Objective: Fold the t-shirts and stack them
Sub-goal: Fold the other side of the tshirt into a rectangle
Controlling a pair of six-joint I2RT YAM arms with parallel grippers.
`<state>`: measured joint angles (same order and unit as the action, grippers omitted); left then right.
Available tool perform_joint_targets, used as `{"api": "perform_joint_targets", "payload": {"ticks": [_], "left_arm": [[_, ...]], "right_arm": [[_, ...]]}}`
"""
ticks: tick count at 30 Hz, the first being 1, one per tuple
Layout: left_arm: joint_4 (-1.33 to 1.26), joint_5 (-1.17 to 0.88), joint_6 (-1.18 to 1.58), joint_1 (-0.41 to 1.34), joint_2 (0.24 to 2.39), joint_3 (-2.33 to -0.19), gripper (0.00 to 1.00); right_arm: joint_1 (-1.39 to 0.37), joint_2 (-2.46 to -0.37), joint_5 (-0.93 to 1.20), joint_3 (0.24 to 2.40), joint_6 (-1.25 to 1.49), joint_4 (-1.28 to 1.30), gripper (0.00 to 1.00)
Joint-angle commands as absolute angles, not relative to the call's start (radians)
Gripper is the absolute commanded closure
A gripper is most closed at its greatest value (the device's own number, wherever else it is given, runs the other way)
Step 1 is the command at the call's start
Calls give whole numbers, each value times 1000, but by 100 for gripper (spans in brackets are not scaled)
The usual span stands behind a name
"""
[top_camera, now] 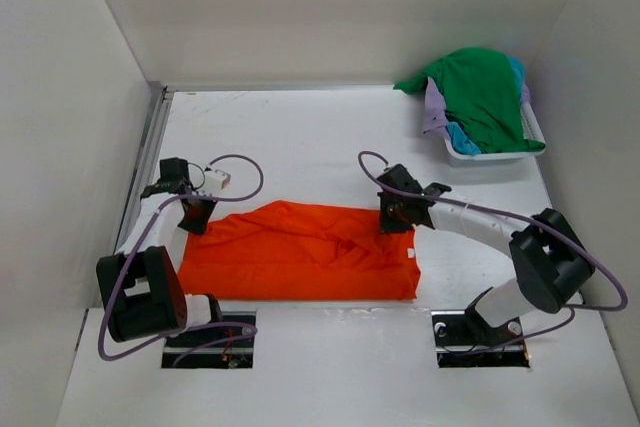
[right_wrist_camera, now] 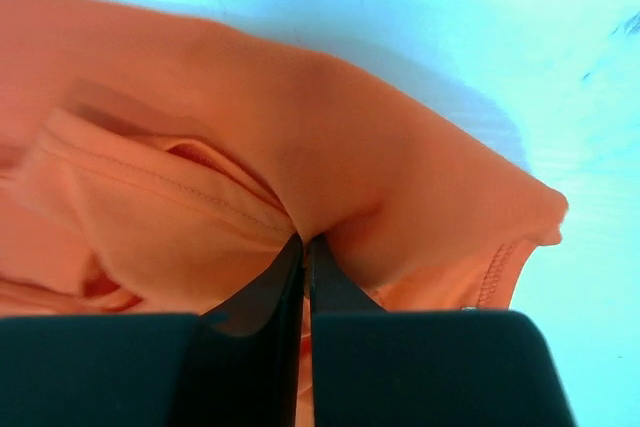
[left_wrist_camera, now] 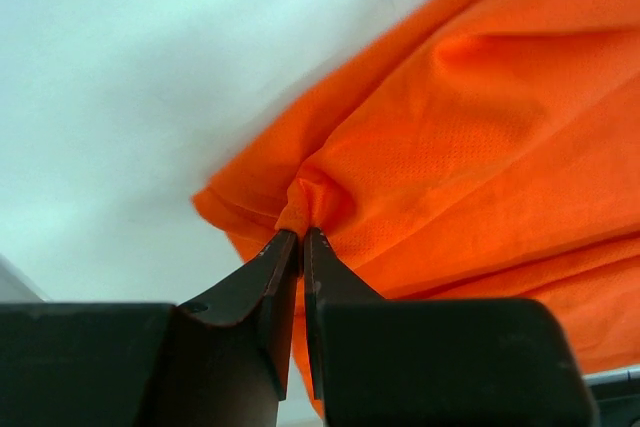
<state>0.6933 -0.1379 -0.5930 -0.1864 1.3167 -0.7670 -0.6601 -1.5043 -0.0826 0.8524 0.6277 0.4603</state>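
The orange t-shirt (top_camera: pixel 300 252) lies spread and wrinkled across the near middle of the table. My left gripper (top_camera: pixel 196 217) is at its far left corner, shut on a pinch of the orange cloth (left_wrist_camera: pixel 305 197). My right gripper (top_camera: pixel 396 219) is at the far right edge of the shirt, shut on a fold of it (right_wrist_camera: pixel 330 187) beside a hemmed opening. A green t-shirt (top_camera: pixel 485 92) is heaped in the basket at the back right, with a purple one (top_camera: pixel 433 107) and a teal one (top_camera: pixel 458 137) showing under it.
The white basket (top_camera: pixel 495 154) stands at the back right near the right wall. White walls close in the table at left, back and right. A metal rail (top_camera: pixel 145 162) runs along the left edge.
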Motion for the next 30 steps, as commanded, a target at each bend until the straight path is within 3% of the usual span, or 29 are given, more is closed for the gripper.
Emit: {"api": "perform_joint_targets", "payload": {"ticks": [1,3,9,14,21,23,26,30], "left_arm": [[675,-163,-548,-182,1322,-874,94],[678,-169,-543,-177,1338,-894,94],[675,-167,-549,-154,1348,-862,93],[664,-166,-543,-147,1345,-831,93],[655,-163,-543,-147,1345,-815,93],[652,-163,-542,-145,1347,-810,93],[650,-164,-538,-145,1350,-808,93],[650,-164,-538,-145,1350,-807,93]], "right_arm": [[-624,-1442,-107,963,569,500,90],[-599,-1465,-91,976,542,502,83],[-599,-1506,-57,948,534,483,77],[-608,-1522,-77,954,522,485,67],[-650,-1434,-186,954,509,549,42],[-651,-1428,-183,948,500,543,43],[-651,-1456,-163,956,495,531,53],[-645,-1529,-135,980,491,506,55]]}}
